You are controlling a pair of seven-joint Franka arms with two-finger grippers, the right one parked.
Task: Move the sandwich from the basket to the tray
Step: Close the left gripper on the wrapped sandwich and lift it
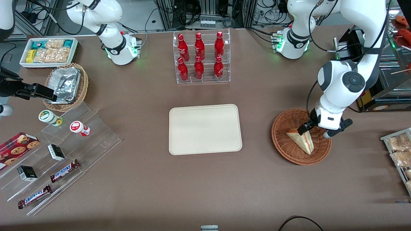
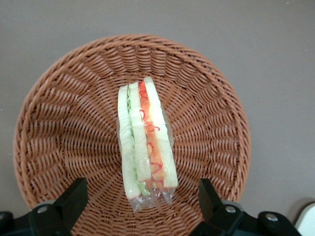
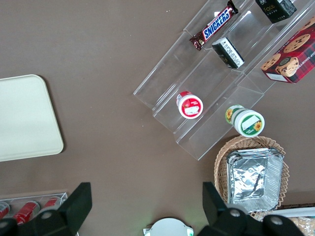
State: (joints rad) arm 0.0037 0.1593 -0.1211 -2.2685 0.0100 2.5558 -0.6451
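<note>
The sandwich (image 1: 301, 141) is a clear-wrapped wedge with red and green filling, and it lies in the reddish-brown wicker basket (image 1: 280, 141) toward the working arm's end of the table. My gripper (image 1: 316, 131) hangs low over the basket and is open. In the left wrist view the sandwich (image 2: 145, 142) rests on the basket (image 2: 54, 128) floor. The gripper (image 2: 142, 199) has its black fingers (image 2: 74, 196) spread wide, one to each side of the sandwich's wrapped end, touching nothing. The cream tray (image 1: 205, 128) lies bare at the table's middle, beside the basket.
A clear rack of red bottles (image 1: 202, 57) stands farther from the camera than the tray. Toward the parked arm's end are a tan basket with a foil container (image 1: 65, 85), a white snack bin (image 1: 48, 51) and clear stepped shelves of snacks (image 1: 61, 147). Snack packets (image 1: 399, 150) lie in a rack at the front view's right edge.
</note>
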